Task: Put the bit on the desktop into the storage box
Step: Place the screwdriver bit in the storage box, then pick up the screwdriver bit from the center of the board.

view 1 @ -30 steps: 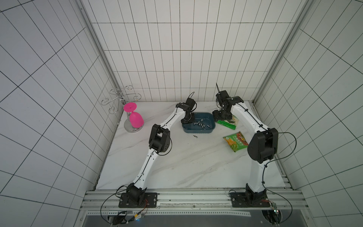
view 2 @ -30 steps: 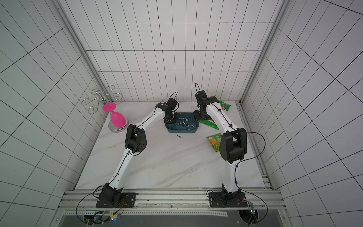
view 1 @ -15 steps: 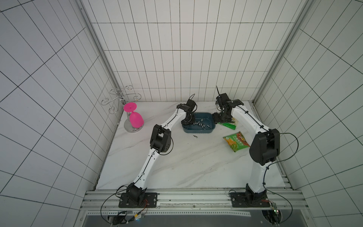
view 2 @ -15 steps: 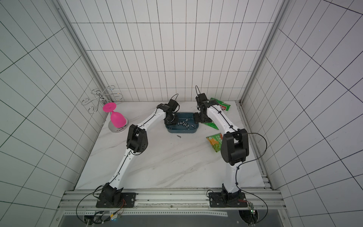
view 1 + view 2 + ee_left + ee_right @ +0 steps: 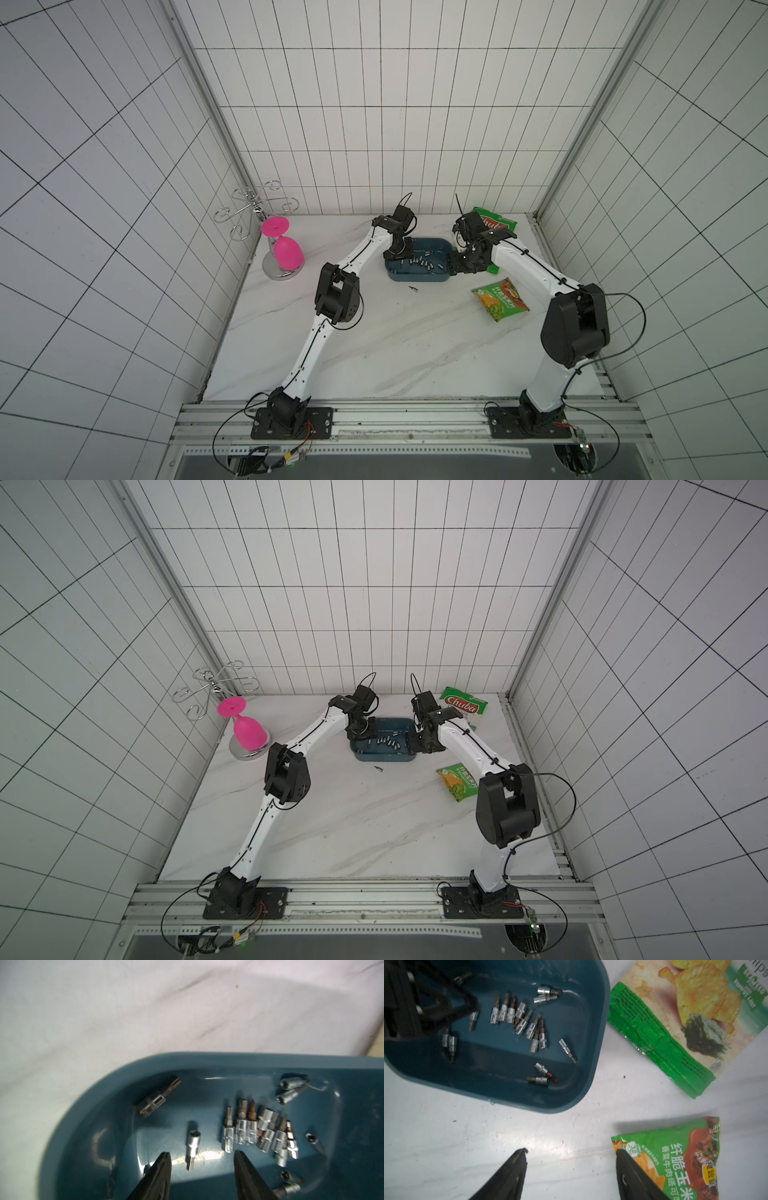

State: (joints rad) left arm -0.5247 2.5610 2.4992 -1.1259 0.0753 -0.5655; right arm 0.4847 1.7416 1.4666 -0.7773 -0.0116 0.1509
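1. one white marble desktop (image 5: 374,353) with faint grey veins carries everything.
2. one dark teal storage box (image 5: 417,279) sits toward the back of the desktop, between the two grippers.
3. the stored bits (image 5: 520,1022) lie loose on the box floor. i count about seventeen in the right wrist view: a cluster of roughly eight, three pairs and three singles. the cluster is too tightly packed for a sure number.
4. one loose bit (image 5: 412,287) lies on the desktop just outside the near wall of the box. it shows in both top views.
5. the left gripper (image 5: 201,1157) is down inside the far left end of the box with its jaws apart and nothing clamped. one single bit (image 5: 192,1146) lies on the box floor just ahead of the gap, touching neither finger.
6. the right gripper (image 5: 571,1152) hangs low over bare desktop beside the right end of the box. its jaws are wide apart and hold nothing. one fingertip overlaps a corner of a snack bag in the wrist view, and i cannot tell whether they touch.
7. there are two green snack bags. the big snack bag (image 5: 463,706) lies at the back right, and the small snack bag (image 5: 500,300) lies nearer, right of the box and apart from it.
8. one pink goblet (image 5: 286,255) leans foot-up on the round chrome base of one wire stand (image 5: 253,208) at the back left.
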